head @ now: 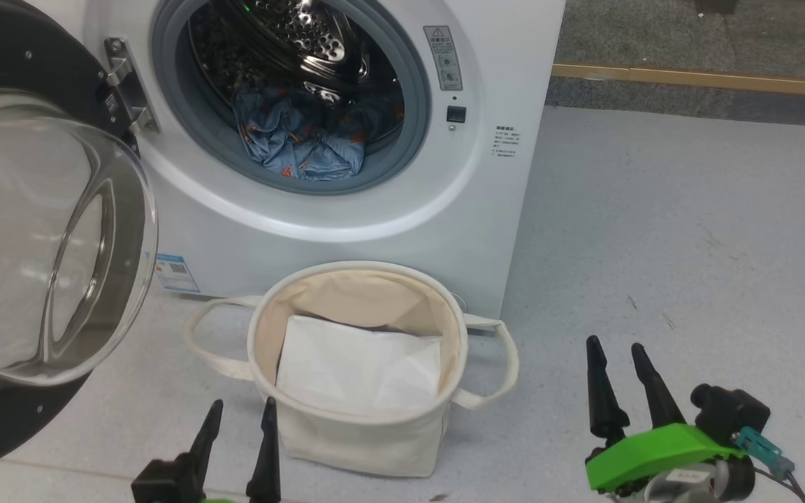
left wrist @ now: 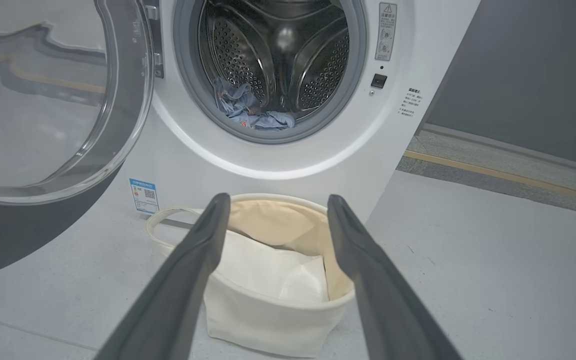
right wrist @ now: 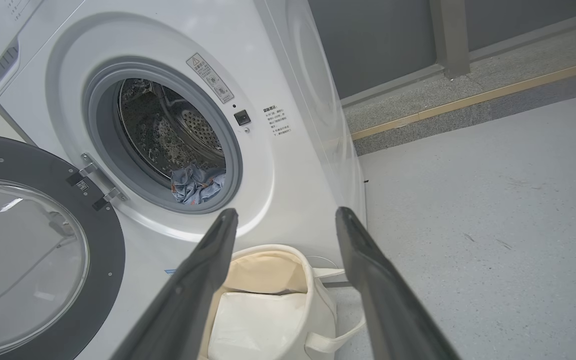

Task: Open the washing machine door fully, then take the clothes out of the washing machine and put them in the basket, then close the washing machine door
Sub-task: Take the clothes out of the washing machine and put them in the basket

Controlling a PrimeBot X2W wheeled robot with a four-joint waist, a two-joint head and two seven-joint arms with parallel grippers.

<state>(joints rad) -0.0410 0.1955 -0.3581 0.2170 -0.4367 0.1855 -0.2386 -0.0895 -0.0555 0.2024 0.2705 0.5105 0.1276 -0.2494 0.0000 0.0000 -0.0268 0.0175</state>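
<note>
The two dark fingers (left wrist: 193,260) of our left gripper (head: 243,404) stand wide apart, holding nothing and touching nothing, poised over the near side of the basket (head: 360,440). The fingers (right wrist: 193,280) of our right gripper (head: 615,344) are spread just as wide and equally empty, above the bare grey floor (head: 654,244) to the basket's right. The cream basket sits on the floor just beside the front foot of the washing machine (head: 500,70), directly below its opening, with a white flat packet (head: 360,363) lying inside. Above it, we see the clothes (head: 305,136), light blue with orange print, heaped at the front lower edge of the steel drum (head: 305,35), against the grey seal (head: 416,105). The washing machine door (head: 39,237) hangs swung out on its hinge at our left, glass dome facing us.
</note>
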